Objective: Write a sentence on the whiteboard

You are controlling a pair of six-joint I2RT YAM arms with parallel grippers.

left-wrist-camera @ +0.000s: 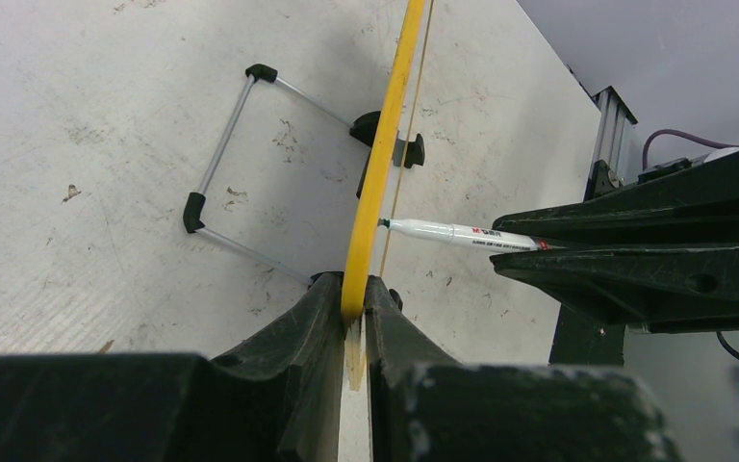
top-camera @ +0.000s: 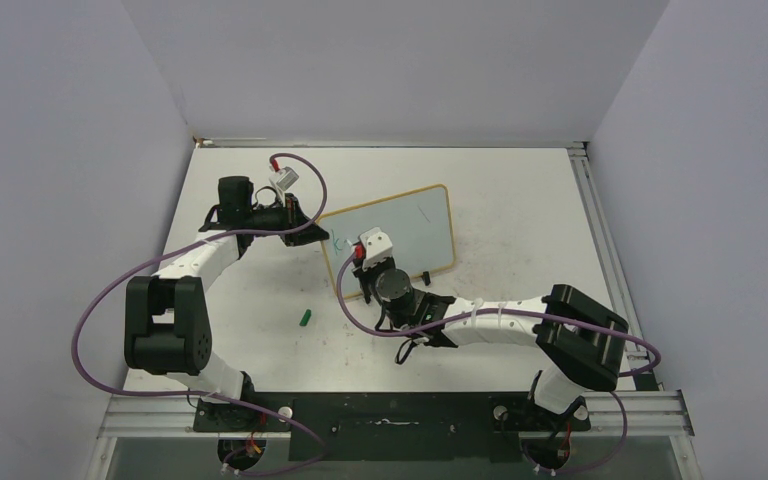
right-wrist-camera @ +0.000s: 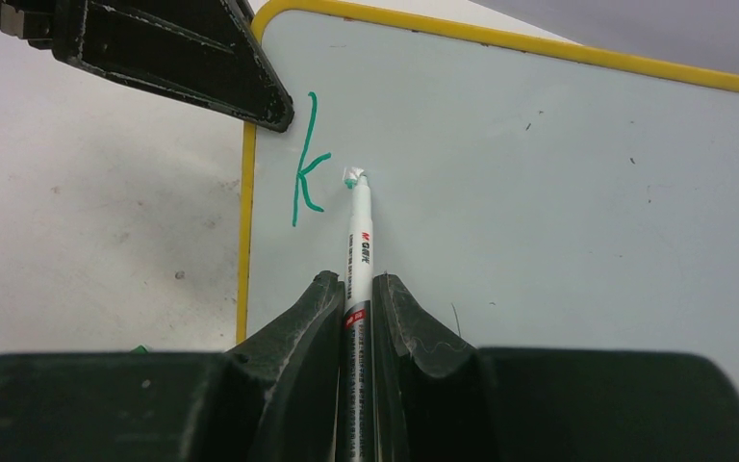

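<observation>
The top view looks down from above and behind the table (top-camera: 520,200), at its near edge, far enough back to take it all in. The left wrist view looks rightward, close along the edge of the whiteboard (left-wrist-camera: 380,183). The right wrist view closely faces its near side. Both wrist views share the marker (left-wrist-camera: 462,234).

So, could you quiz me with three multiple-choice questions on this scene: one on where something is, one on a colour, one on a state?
1. Where does the left gripper grip the whiteboard?
A. its yellow frame edge
B. a black foot
C. the middle of its face

2. What colour is the written letter k?
A. red
B. green
C. black

3. What is the right gripper doing?
A. open and empty
B. shut on the marker
C. shut on a cloth

Answers:
1 A, the frame sits between its fingers.
2 B, the stroke is teal-green.
3 B, the pen barrel is pinched between its fingers.
</observation>
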